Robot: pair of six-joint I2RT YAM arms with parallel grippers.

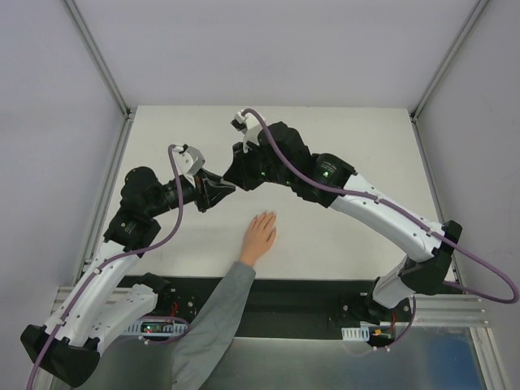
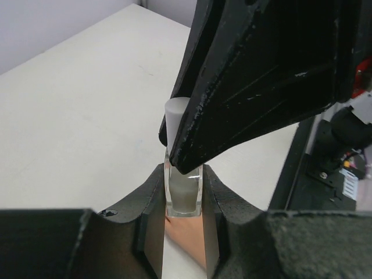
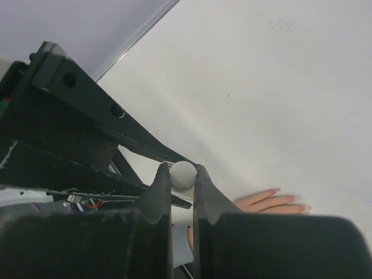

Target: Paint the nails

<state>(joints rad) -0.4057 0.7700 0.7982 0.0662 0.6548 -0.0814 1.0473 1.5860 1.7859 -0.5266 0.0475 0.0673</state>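
My left gripper (image 2: 183, 173) is shut on a small clear bottle (image 2: 183, 197) and holds it upright above the table. The bottle's white cap (image 3: 183, 175) sits pinched between my right gripper's (image 3: 182, 168) two black fingers, which come down over it from above. In the top view the two grippers meet at mid-table, left (image 1: 221, 192) and right (image 1: 236, 173), and hide the bottle. A pale hand (image 1: 262, 231) with a grey sleeve lies flat just in front of them. Its nails (image 3: 273, 190) look pinkish at the fingertips, apart from both grippers.
The person's grey-sleeved forearm (image 1: 219, 309) crosses the near edge between the two arm bases. A black base strip (image 1: 309, 296) runs along the front. Metal frame posts (image 1: 97, 57) stand at the table's back corners.
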